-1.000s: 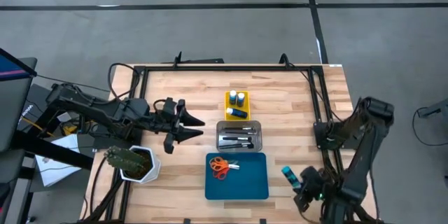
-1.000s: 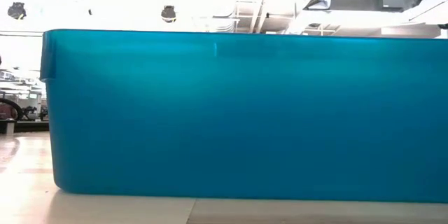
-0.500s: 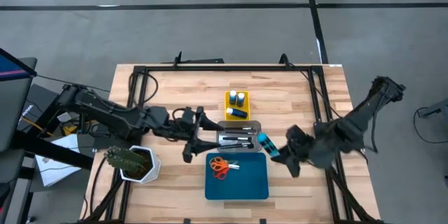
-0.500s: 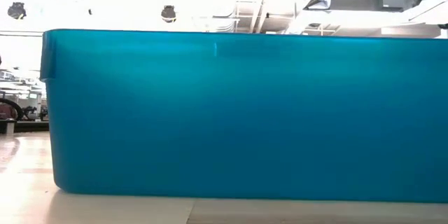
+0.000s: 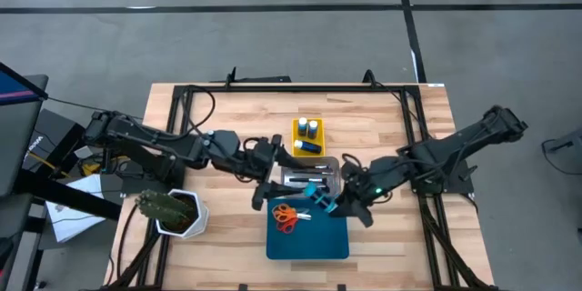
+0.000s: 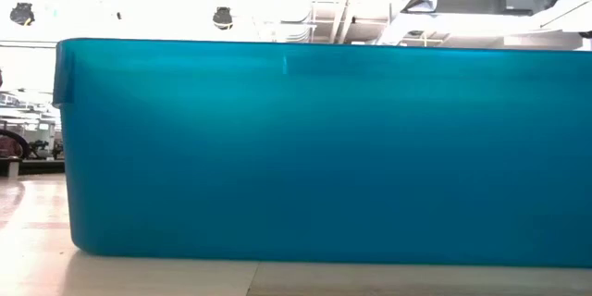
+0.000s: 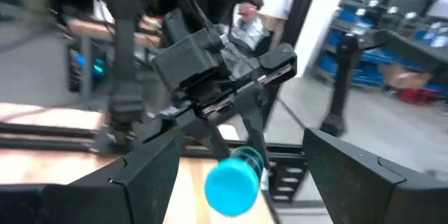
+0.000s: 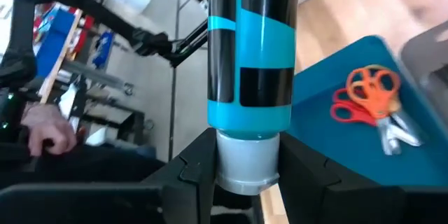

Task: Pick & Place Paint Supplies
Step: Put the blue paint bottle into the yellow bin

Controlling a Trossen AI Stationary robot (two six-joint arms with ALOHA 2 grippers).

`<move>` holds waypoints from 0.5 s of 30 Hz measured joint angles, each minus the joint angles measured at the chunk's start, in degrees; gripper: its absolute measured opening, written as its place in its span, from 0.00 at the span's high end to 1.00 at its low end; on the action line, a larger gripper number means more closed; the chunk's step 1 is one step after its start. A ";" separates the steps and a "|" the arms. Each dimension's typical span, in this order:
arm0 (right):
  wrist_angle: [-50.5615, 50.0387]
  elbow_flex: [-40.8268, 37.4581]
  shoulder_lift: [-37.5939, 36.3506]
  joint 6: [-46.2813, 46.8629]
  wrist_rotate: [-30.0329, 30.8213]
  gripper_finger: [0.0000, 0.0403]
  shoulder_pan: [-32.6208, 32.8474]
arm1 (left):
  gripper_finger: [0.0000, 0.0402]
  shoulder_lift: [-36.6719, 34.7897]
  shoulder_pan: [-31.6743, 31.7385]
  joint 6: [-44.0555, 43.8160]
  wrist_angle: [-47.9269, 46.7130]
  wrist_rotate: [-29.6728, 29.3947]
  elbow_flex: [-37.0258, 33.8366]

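Blue tray [image 5: 309,236] sits nearest on the surface [image 5: 382,118], orange scissors [image 5: 289,217] lying in its left part. Right gripper [image 5: 335,204] has its jaws clamped on a blue-and-black tube [image 5: 318,195], hanging over the tray's far edge by the grey tray [image 5: 311,177] of brushes. Left gripper [image 5: 270,186], jaws wide and empty, faces it across the grey tray; looks like a handoff or drop-off is in hand. Next move needs the tube aligned and released cleanly. Farther back, the yellow tray [image 5: 307,136] holds blue bottles [image 5: 308,129]. Low view is blocked by the tray wall; brush count is hard to read.
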 joint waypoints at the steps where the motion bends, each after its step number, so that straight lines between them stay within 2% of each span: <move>1: 1.12 0.00 0.76 -0.04 -0.87 0.72 -0.17 | 0.27 0.02 0.17 -1.08 -0.19 1.45 0.00; 6: 3.34 1.96 4.28 -0.76 -2.63 0.72 -0.20 | 0.27 0.07 0.69 -5.57 -2.98 8.56 0.02; 15: 4.27 6.31 7.91 -2.71 -4.15 0.72 -1.66 | 0.27 2.03 0.30 -9.13 -2.58 13.63 0.06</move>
